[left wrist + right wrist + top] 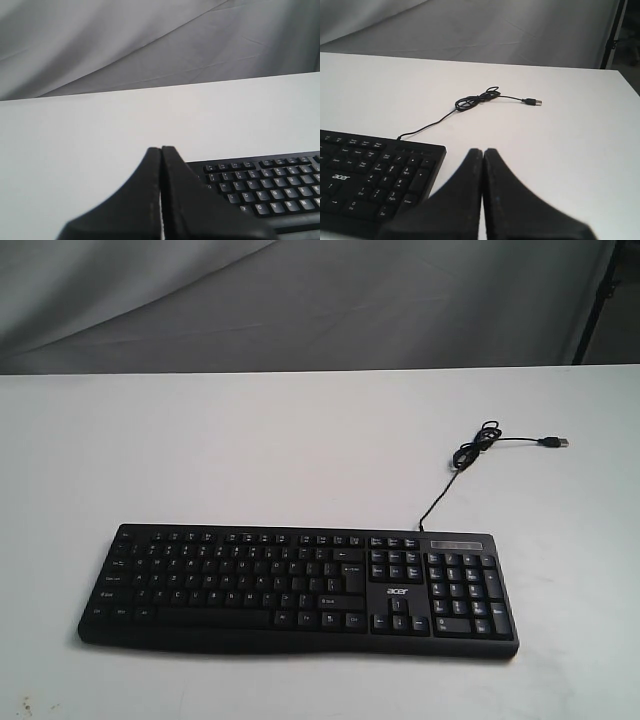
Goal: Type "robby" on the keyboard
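Observation:
A wide black keyboard (300, 588) with white legends, a number pad and an "acer" logo lies flat on the white table (250, 450), near its front edge. Neither arm shows in the exterior view. In the left wrist view my left gripper (161, 148) is shut with nothing in it, off the letter-key end of the keyboard (265, 185). My right gripper (483, 150) is likewise shut and empty, beside the number-pad end of the keyboard (375, 175). Neither gripper touches a key.
The keyboard's thin black cable (470, 455) runs back over the table in a loose tangle and ends in a USB plug (553, 442), also seen as the plug (532, 101). Grey cloth (300, 300) hangs behind the table's far edge.

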Motion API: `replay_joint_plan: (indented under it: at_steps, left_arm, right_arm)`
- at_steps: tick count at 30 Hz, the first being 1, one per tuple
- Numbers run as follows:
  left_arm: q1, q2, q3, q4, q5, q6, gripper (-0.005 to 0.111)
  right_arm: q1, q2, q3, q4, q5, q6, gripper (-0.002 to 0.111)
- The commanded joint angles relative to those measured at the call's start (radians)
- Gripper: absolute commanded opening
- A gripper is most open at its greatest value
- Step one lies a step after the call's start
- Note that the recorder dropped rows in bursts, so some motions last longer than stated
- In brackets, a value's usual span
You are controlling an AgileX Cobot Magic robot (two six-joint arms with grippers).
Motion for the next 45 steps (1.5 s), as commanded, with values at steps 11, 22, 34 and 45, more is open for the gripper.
replay_joint_plan:
  at_steps: [11,22,34,45]
  left_arm:
    - [-0.006,-0.003,0.004,0.005,-0.005,-0.003,0.000]
    - [-0.006,-0.003,0.004,0.005,-0.005,-0.003,0.000]
    - [-0.006,-0.003,0.004,0.005,-0.005,-0.003,0.000]
    - [-0.006,-0.003,0.004,0.005,-0.005,-0.003,0.000]
  right_arm:
    - [-0.008,-0.006,0.003,-0.062,0.005,0.035,0.000]
    - [-0.008,-0.006,0.003,-0.070,0.019,0.035,0.000]
    - [-0.008,-0.006,0.003,-0.069,0.012,0.035,0.000]
    - [-0.008,-0.006,0.003,-0.065,0.013,0.035,0.000]
